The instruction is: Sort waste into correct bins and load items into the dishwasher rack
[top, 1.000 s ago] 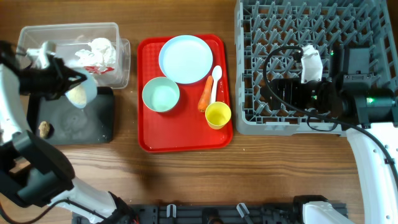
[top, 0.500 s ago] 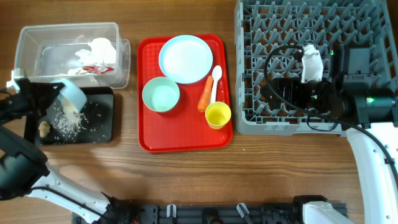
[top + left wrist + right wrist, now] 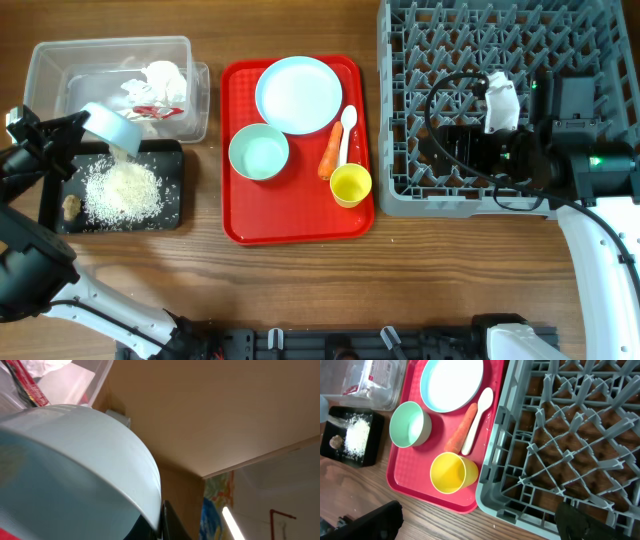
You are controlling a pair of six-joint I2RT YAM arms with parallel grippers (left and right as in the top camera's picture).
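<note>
The left gripper [image 3: 80, 122] clamps the rim of the tilted bowl [image 3: 112, 128] above the black tray [image 3: 172, 205] and rice [image 3: 122, 190]; the bowl appears light, rigid and slippery, so hold it at the rim, while the right gripper [image 3: 477, 512] stands wide open, empty.

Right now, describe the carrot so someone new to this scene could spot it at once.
In the overhead view, start at the flat red serving tray in the middle of the table. Along its right side, below the pale blue plate, the carrot lies beside the white spoon, just above the yellow cup. It is the only orange, tapered thing there.
</note>
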